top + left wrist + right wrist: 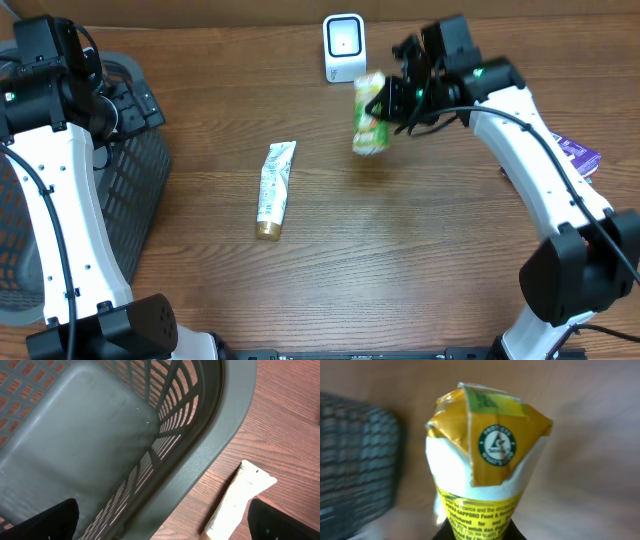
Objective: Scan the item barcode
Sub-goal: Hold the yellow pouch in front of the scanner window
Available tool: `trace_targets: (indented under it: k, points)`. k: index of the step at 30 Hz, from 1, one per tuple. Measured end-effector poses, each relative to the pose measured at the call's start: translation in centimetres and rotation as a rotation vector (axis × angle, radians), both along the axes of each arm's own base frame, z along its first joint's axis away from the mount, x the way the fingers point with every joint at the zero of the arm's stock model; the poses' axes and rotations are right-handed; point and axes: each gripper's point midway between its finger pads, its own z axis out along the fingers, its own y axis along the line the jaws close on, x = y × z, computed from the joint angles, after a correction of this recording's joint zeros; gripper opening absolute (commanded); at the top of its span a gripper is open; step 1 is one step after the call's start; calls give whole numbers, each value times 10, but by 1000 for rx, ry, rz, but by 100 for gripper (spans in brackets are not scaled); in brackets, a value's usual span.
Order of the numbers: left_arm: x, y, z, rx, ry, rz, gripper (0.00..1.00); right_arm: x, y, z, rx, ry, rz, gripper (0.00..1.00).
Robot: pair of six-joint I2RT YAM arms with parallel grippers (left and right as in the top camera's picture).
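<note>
My right gripper (388, 100) is shut on a yellow, green and white drink carton (368, 115), held above the table just below and right of the white barcode scanner (343, 47). The right wrist view is filled by the carton (485, 460), with my right gripper (479, 532) clamped on its lower end. Over the dark basket's right edge my left gripper (138, 105) hangs open with nothing in it. In the left wrist view, the left gripper (165, 524) straddles the basket rim (215, 445).
A white tube with a gold cap (275, 188) lies on the wood table left of centre; its crimped end (242, 497) shows beside the basket. The dark slatted basket (140, 175) stands at the left edge. A purple packet (575, 153) lies at the far right.
</note>
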Motion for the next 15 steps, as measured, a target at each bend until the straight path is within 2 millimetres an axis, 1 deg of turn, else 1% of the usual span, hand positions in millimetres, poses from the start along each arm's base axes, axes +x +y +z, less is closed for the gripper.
trace_targets:
  k: [1, 3, 4, 6, 9, 12, 14, 15]
  points:
    - [0, 0, 0, 0, 0, 0, 100, 9, -4, 16, -59, -77, -6, 4]
    - [0, 0, 0, 0, 0, 0, 100, 27, -11, 40, -169, -224, -24, 4]
    - [0, 0, 0, 0, 0, 0, 99, 33, -12, 49, -204, -276, -29, 4]
    - [0, 0, 0, 0, 0, 0, 100, 50, -15, 68, -313, -428, -52, 4]
    - [0, 0, 0, 0, 0, 0, 100, 67, -13, 82, -421, -566, -73, 4]
    - [0, 0, 0, 0, 0, -1, 100, 92, -2, 99, -472, -725, -95, 4]
    - [0, 0, 0, 0, 0, 0, 99, 108, 7, 104, -485, -805, -107, 4]
    - [0, 0, 0, 0, -1, 0, 100, 120, 13, 102, -488, -849, -119, 4]
